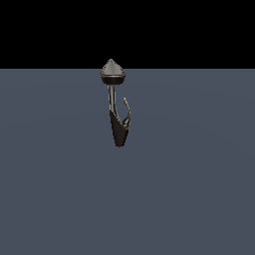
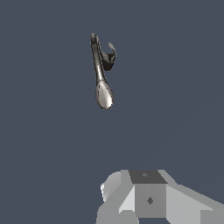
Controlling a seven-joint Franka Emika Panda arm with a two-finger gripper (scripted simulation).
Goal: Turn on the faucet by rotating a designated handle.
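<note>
While the small dark glossy metal faucet (image 1: 116,107) stood alone on the flat blue-grey desk (image 1: 199,189), we saw no part of the arm in the exterior view. Its grey cone-shaped cap (image 1: 113,71) sat atop a thin stem, and the black body tapered to a point below. The thin, curved, dark-grey metal handle (image 1: 127,110) branched from that body toward the exterior view's right, hooking upward, free of any contact.

In the wrist view we saw only a white and grey blocky part of the gripper (image 2: 148,199) at the picture's edge, well apart from the faucet (image 2: 101,72). The fingers themselves did not show, so we could not tell whether they were spread or pressed together.

We judged the approach had not yet reached the fixture. The main risk, as we read it, lay in the handle's (image 2: 112,51) slimness and its closeness to the stem: fingers descending slightly off line could strike the cap or stem instead, or slip off the sliver while pushing it round. A push on the wrong part would turn nothing.

We counted one faucet, one handle, one cap, and one gripper.
</note>
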